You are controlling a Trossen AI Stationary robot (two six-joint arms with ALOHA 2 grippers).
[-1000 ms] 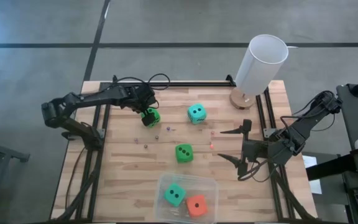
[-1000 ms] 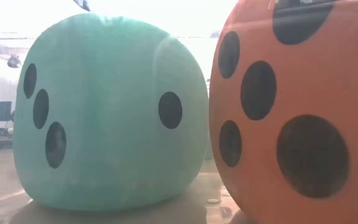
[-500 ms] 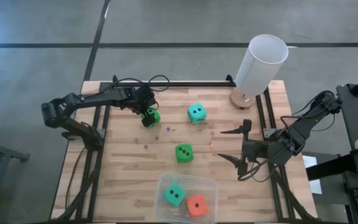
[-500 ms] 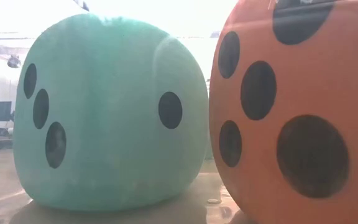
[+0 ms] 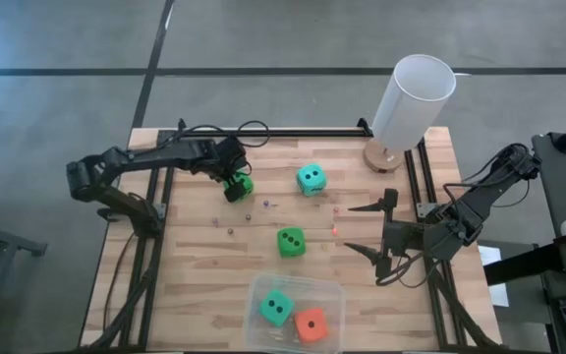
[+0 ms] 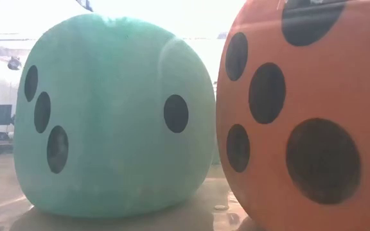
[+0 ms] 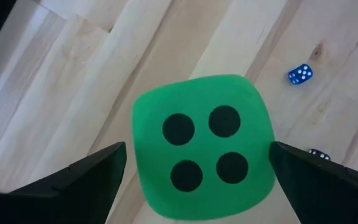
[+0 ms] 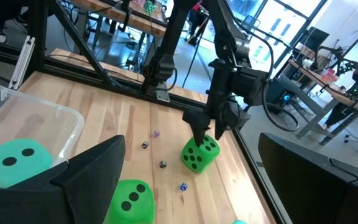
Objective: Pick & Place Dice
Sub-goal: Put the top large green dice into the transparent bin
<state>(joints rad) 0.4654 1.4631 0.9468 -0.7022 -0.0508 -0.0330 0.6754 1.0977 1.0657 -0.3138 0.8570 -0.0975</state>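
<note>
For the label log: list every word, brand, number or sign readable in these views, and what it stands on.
No readable words, brands or numerals anywhere.
Dice carry only pips: the bright green die between the left gripper fingers shows four.
The teal die in the clear bin shows three and one.
The tiny blue die has pips too small to count.

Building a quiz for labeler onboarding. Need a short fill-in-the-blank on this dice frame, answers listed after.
1. The clear plastic bin holds a teal die and an ____ die.
2. The left gripper straddles a bright green foam die whose top face shows ____ pips.
3. The right gripper waits with its jaws ____.
4. Outside the bin, ____ large dice sit on the wooden table.

Missing words: orange-red; four; open; three
</note>
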